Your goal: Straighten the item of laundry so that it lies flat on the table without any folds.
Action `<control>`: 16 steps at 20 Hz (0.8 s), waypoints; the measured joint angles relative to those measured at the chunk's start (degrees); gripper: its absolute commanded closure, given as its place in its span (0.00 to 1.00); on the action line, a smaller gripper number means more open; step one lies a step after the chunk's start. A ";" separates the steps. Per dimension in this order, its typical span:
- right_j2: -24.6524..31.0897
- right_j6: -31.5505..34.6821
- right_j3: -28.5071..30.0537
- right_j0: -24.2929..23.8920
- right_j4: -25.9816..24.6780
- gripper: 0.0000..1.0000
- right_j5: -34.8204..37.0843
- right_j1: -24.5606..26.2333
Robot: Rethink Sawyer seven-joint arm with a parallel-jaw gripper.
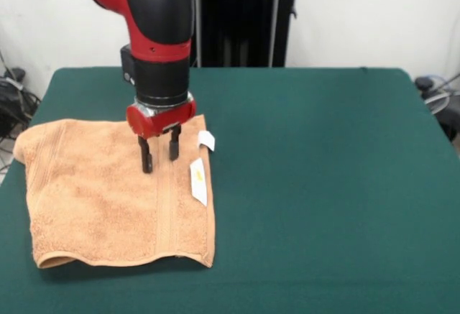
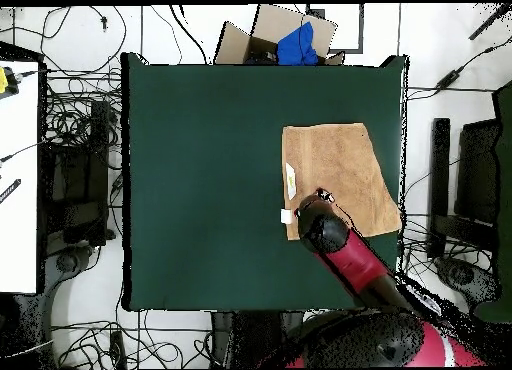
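Observation:
The orange-tan terry towel (image 1: 115, 195) lies spread on the dark green table (image 1: 323, 185) at the picture's left in the front view, its left end reaching the table's edge. Two white tags (image 1: 199, 181) stick out from its right edge. A woven band runs near that edge. The near edge curls slightly. My gripper (image 1: 159, 152) stands open and empty on the towel's far right part, fingers (image 1: 146, 156) pointing down. In the overhead view the towel (image 2: 340, 171) lies at the table's right, with the arm (image 2: 325, 226) over its lower left corner.
A cardboard box with blue cloth (image 2: 295, 41) sits beyond the table's top edge in the overhead view. Cables and equipment (image 2: 75, 166) lie on the floor around the table. The robot's black pedestal (image 1: 241, 19) stands behind the table.

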 measured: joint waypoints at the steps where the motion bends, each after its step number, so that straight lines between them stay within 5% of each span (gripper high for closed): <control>1: -0.33 0.00 -0.62 0.19 -0.93 0.00 1.18 -0.01; 8: -3.27 0.00 -10.07 1.94 -13.31 0.00 22.39 0.99; 16: -2.97 -0.01 -13.32 1.90 -18.34 0.00 27.06 1.39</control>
